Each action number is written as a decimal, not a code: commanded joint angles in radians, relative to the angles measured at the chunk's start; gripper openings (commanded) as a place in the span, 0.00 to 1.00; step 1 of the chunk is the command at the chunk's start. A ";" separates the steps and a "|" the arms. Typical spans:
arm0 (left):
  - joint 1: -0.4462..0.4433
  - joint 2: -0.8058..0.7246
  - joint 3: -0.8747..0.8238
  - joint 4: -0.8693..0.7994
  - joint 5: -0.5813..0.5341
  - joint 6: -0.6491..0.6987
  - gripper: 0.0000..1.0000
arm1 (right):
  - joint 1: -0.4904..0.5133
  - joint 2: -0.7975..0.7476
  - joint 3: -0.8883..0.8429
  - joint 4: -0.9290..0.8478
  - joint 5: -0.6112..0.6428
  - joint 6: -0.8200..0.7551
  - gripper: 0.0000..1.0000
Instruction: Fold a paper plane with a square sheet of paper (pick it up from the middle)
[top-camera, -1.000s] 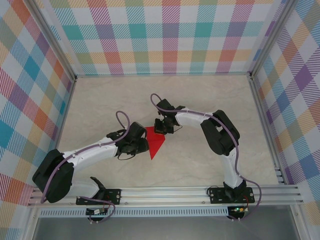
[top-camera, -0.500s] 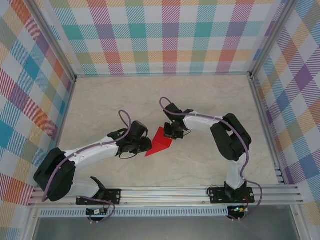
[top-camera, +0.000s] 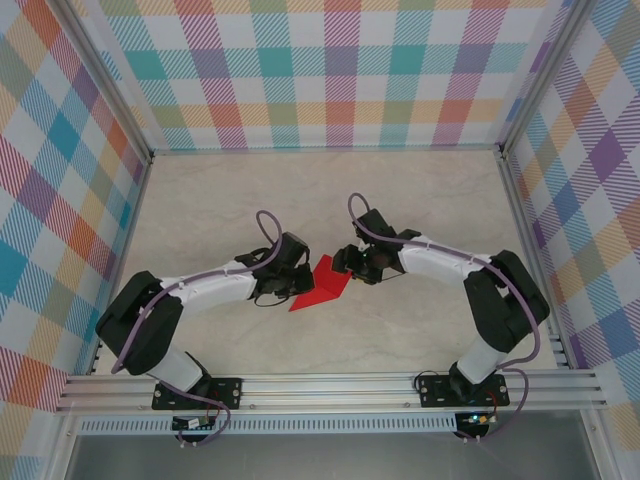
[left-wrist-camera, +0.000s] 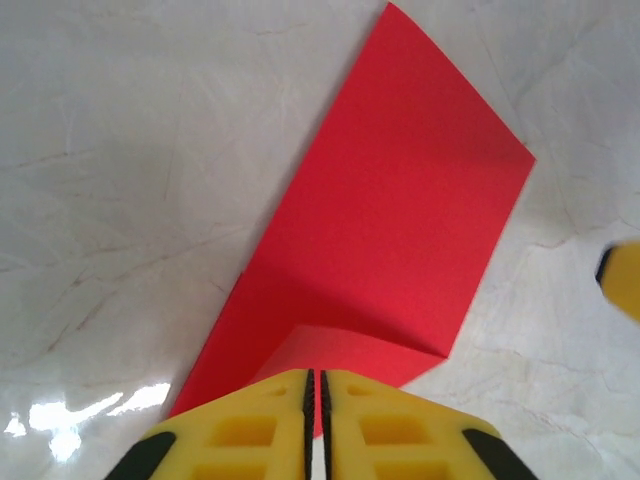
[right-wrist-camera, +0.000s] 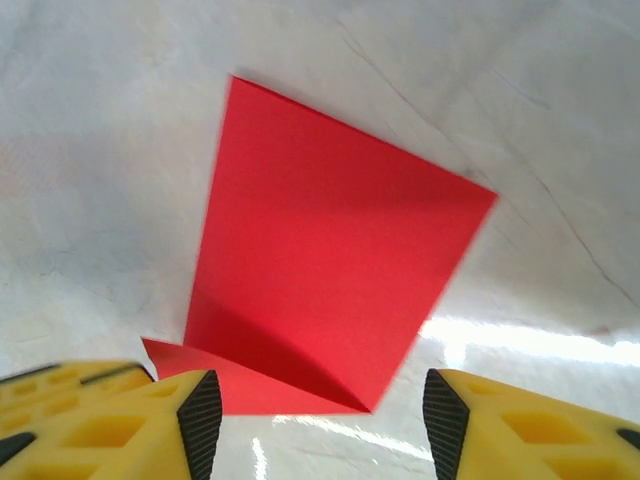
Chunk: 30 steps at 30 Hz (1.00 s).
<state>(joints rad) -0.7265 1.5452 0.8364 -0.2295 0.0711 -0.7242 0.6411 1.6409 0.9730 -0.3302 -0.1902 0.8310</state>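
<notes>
The folded sheet of paper (top-camera: 321, 284) lies on the table under the left gripper (left-wrist-camera: 316, 378); the right gripper (right-wrist-camera: 318, 390) is spread apart beside it.

L pincer (left-wrist-camera: 315, 378) pinched — R pincer (right-wrist-camera: 318, 398) spread

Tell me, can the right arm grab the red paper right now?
Probably yes. The right gripper is open with the folded red paper just ahead of its fingers and nothing between them. The left gripper is shut at the paper's edge, not pinching it.
</notes>
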 joint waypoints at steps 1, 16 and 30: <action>-0.012 0.046 0.030 -0.008 -0.059 -0.011 0.09 | -0.004 -0.048 -0.056 0.067 -0.077 0.044 0.59; -0.013 0.185 0.112 -0.171 -0.107 -0.112 0.02 | 0.000 -0.066 -0.192 0.229 -0.196 0.241 0.63; -0.012 0.193 0.122 -0.197 -0.084 -0.151 0.01 | 0.026 -0.002 -0.211 0.302 -0.196 0.372 0.63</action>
<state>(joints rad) -0.7265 1.7123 0.9527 -0.3634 -0.0154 -0.8551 0.6567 1.6146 0.7673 -0.0452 -0.3786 1.1652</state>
